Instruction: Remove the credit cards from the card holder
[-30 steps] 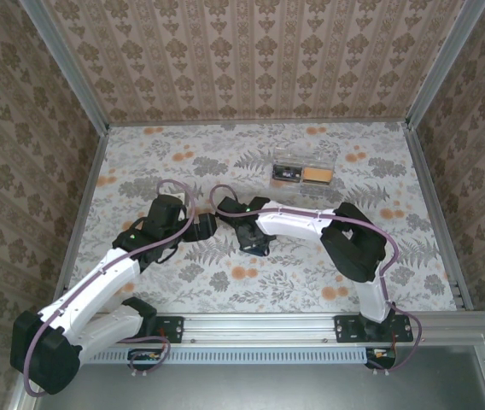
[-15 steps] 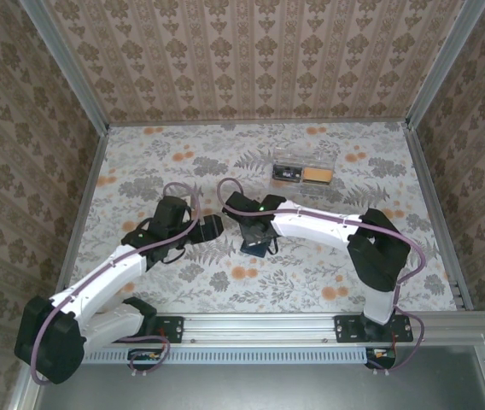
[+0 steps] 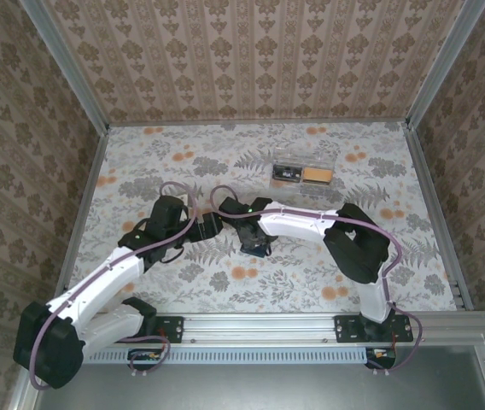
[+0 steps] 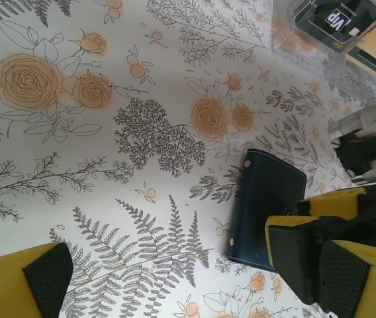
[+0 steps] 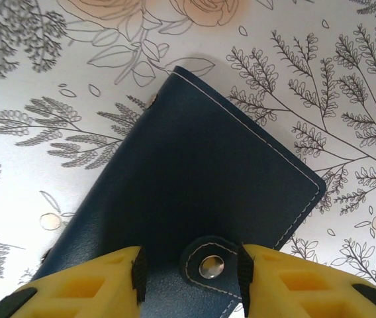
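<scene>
since a second ago the right arm (image 3: 311, 224) has drawn its elbow back in from where it swung out toward the right rail, and the right gripper (image 5: 191, 273), shut then, has let its jaws come apart. the left arm (image 3: 106, 278) sits about where it was.

from where i stand, the card holder (image 5: 201, 192) lies flat and closed on the flowered table (image 3: 140, 162), near the middle, navy side up with pale stitching along its edge. it sits askew to the table's edges. its snap tab (image 5: 209, 265), with a bright metal stud, is folded over the face and looks fastened. the right gripper hangs right over that tab, jaws partly apart, one yellow finger (image 5: 89, 281) on either side of it. the pad on one side is just beside the tab's edge and the other stands off a little. nothing is clamped.

the left gripper (image 4: 171, 262) hovers just beside the holder with its jaws spread wide, nothing held between them. in the left wrist view one of the right gripper's fingers (image 4: 333, 265) stands in front of the holder's near corner. whether it touches, i cannot tell.

the clear plastic box (image 3: 304, 168), with a black card and a tan one inside, stays well apart at the far side.
</scene>
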